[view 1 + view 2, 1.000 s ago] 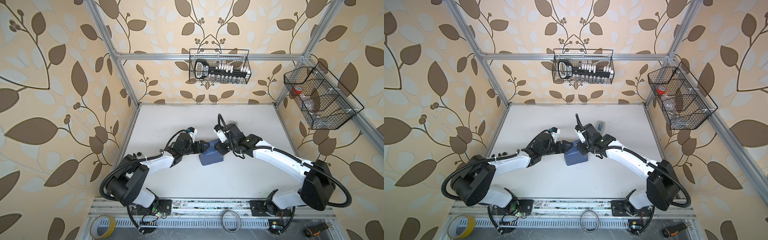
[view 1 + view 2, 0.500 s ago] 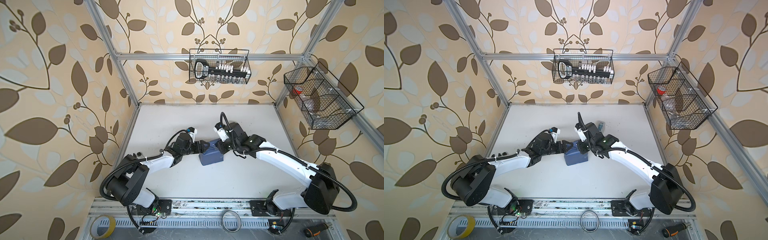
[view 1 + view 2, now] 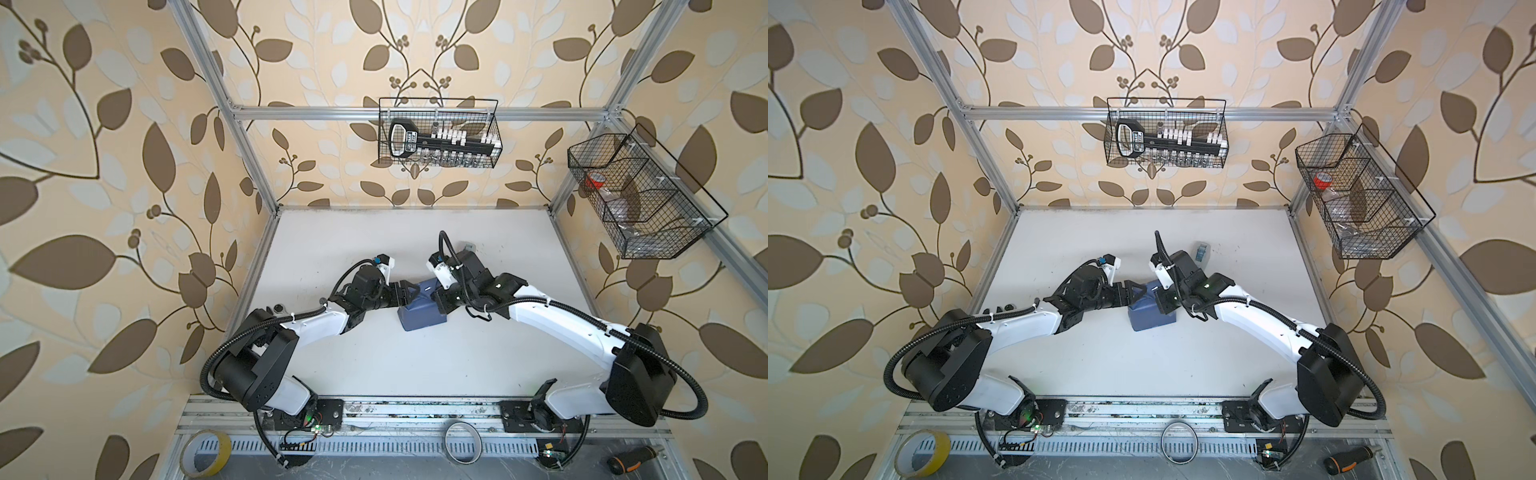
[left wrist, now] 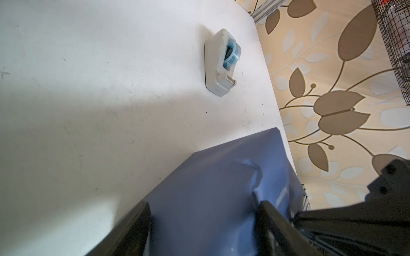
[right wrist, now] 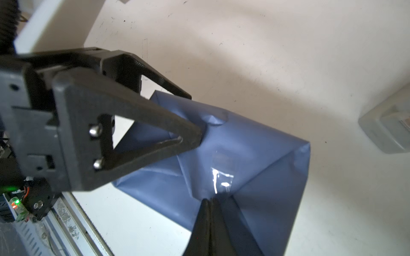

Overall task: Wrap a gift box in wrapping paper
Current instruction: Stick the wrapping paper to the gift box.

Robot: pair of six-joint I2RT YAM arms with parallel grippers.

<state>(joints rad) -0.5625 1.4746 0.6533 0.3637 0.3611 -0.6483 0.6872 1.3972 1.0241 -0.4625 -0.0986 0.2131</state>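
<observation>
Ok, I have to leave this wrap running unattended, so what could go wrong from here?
1. The left gripper grips the wrapped box between wide-set jaws, and the wrapping paper is dented at one jaw; a harder squeeze may crease or tear it.
2. The right gripper, jaws shut, sits right at the clear tape; dragging sideways may peel it.
3. The tape dispenser lies close to the right arm and may get knocked.

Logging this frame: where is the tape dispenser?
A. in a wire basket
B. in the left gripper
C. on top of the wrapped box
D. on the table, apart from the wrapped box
D: the tape dispenser stands on the table, with bare tabletop between it and the wrapping paper.
</observation>
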